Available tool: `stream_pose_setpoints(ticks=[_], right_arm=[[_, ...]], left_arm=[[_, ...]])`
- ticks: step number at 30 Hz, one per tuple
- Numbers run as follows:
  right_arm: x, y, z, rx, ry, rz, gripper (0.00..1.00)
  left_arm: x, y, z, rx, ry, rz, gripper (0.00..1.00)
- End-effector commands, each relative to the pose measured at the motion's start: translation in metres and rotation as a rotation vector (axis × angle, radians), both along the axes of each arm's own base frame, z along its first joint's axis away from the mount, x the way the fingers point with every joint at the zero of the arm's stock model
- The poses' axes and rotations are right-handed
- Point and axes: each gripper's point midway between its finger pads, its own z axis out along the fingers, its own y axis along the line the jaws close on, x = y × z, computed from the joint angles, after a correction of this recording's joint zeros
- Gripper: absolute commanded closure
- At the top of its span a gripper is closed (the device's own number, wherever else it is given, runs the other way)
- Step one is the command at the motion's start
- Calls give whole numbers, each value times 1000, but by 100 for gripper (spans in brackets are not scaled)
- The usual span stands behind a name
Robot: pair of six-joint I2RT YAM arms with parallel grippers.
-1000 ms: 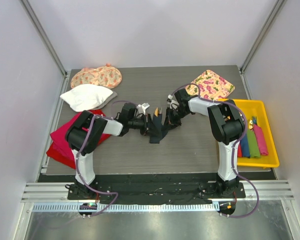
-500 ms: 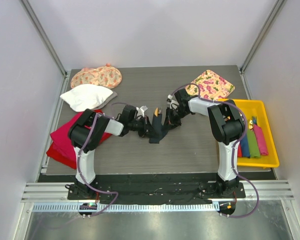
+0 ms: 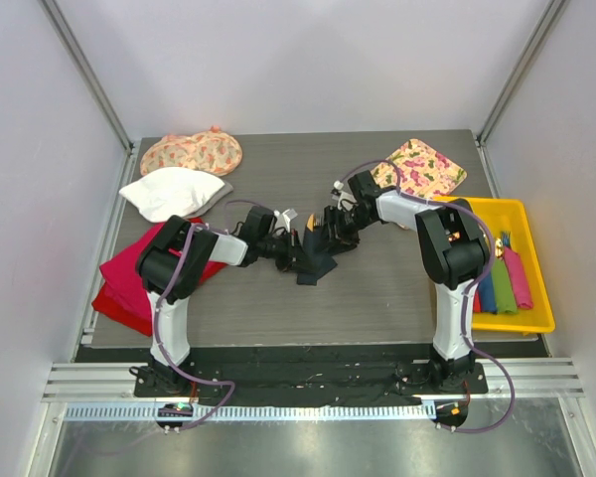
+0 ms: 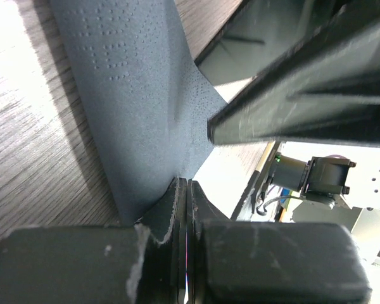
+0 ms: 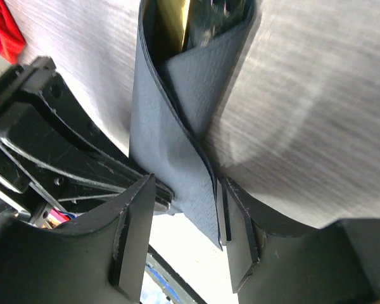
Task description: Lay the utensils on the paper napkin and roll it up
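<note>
The grey wood-grain desk carries everything. A yellow tray sits at its right edge, well apart from the work. At the desk's middle, the dark paper napkin is lifted and folded between the two arms rather than lying flat.

The left hand is clamped tight on one edge of the sheet, its jaws pressed together with only paper between them. The right hand has its jaws apart, straddling the folded layers. The paper lies against one pad and light shows on the other side, so it is not gripping. A tan-orange utensil shows inside the fold near its far end; how many pieces are in there cannot be told.

This looks like the rolling step, partly done. To do it well, the left hand's pinch should serve as the anchor, with the sheet snug but not pulled hard, since thin paper tears at a clamp. The right hand should close over all the layers together and then turn the wrap around the utensil. Working low over the desk with the open end level should stop the utensil sliding out.
</note>
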Motion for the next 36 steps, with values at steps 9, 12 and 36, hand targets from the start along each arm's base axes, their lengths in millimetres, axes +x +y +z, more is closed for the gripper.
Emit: stream_pose_setpoints(ticks=[9, 12, 36], right_arm=[[19, -9, -37, -83, -41, -18, 69], [15, -10, -43, -97, -34, -11, 84], [-1, -36, -77, -299, -57, 73, 99]], left_arm=[[-16, 22, -52, 176, 75, 25, 100], [-13, 21, -47, 172, 62, 30, 100], [27, -3, 40, -78, -67, 123, 78]])
